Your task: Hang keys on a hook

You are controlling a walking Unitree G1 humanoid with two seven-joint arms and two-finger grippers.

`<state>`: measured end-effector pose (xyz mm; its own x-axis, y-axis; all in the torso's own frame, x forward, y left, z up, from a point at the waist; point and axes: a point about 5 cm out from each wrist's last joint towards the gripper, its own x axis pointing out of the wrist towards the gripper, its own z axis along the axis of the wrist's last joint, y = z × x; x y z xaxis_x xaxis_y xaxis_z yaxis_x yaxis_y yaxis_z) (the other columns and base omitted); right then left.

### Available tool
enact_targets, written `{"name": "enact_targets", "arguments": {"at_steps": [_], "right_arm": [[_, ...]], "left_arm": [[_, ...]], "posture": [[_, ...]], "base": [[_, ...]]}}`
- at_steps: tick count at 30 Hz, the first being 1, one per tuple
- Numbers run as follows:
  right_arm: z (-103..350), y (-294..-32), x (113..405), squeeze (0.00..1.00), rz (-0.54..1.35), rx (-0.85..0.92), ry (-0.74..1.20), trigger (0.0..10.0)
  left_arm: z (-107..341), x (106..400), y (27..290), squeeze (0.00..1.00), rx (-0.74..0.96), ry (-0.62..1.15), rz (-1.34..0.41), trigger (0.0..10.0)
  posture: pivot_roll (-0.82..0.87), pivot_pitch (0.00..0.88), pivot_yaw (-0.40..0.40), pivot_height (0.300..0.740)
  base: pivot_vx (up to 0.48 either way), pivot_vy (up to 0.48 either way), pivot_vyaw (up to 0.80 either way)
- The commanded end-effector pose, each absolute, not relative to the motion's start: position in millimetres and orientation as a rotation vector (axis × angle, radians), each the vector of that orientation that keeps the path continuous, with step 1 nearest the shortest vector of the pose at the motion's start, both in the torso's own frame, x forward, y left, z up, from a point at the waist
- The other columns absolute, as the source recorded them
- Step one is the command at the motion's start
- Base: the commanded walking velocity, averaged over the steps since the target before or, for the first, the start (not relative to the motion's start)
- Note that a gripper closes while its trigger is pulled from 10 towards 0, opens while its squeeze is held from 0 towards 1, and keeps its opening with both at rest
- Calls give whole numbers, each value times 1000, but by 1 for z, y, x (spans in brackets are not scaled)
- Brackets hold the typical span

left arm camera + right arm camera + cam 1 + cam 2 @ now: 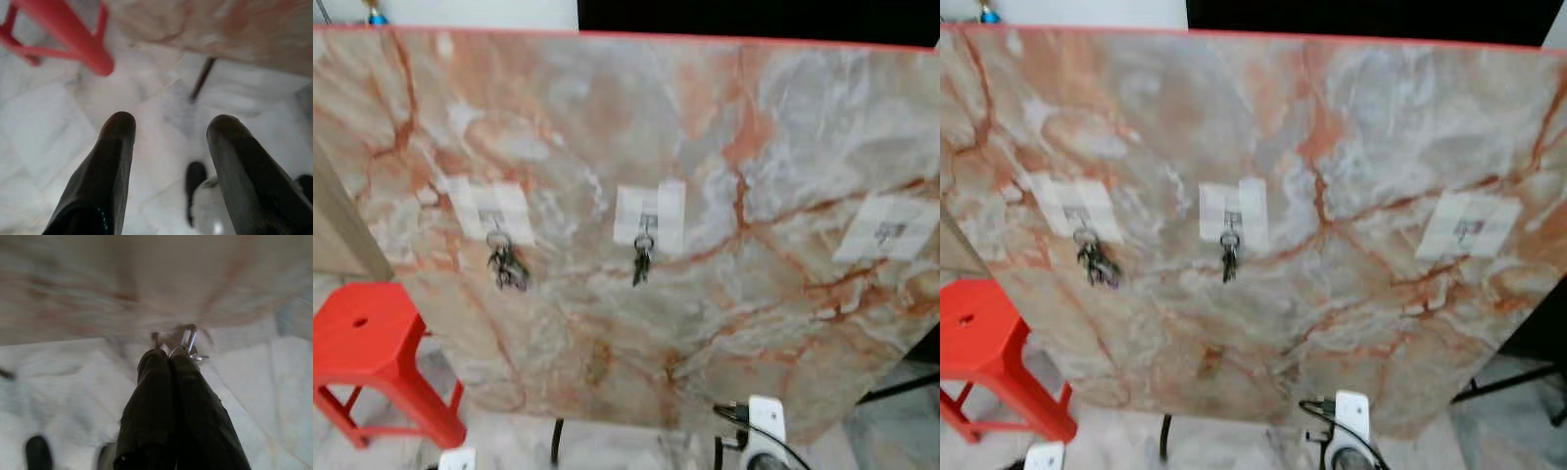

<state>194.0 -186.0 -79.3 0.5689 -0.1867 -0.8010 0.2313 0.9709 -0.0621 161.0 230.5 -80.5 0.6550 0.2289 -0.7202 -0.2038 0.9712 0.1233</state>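
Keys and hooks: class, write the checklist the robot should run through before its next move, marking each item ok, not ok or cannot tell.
1. Keys held: right hand shut on a key ring at its fingertips. Ok.
2. Free hook: right hook on the marble board is bare; left hook and middle hook carry keys. Ok.
3. Right hand raised to the free hook: it is low, below the board. Not ok.
4. Left hand out of the way: open, low over the floor. Ok.
5. Ring turned to slip over the hook: blurred. Cannot tell.
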Motion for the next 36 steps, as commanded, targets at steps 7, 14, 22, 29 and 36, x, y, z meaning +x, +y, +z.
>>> {"name": "enact_targets", "arguments": {"at_steps": [7,14,22,29,36], "right_arm": [[-74,-207,196,0,-481,113,898,10000],[-33,-244,224,0,-796,-15,543,10000],[7,-267,227,0,-928,-202,267,10000],[48,-261,227,0,-849,-458,40,10000],[71,-248,231,0,-774,-612,-72,10000]], "left_arm": [[-85,151,232,0,45,860,239,10000],[-85,152,230,0,43,864,242,10000],[-85,152,230,0,46,869,238,10000],[-85,151,233,0,48,867,242,10000],[-85,151,235,0,48,870,242,10000]], "posture": [[-13,0,-20,740],[-15,0,-26,740],[-26,0,-25,740],[-25,0,-25,740],[-26,0,-27,740]], "base": [[0,0,0],[0,0,0],[0,0,0],[0,0,0],[0,0,0]]}}
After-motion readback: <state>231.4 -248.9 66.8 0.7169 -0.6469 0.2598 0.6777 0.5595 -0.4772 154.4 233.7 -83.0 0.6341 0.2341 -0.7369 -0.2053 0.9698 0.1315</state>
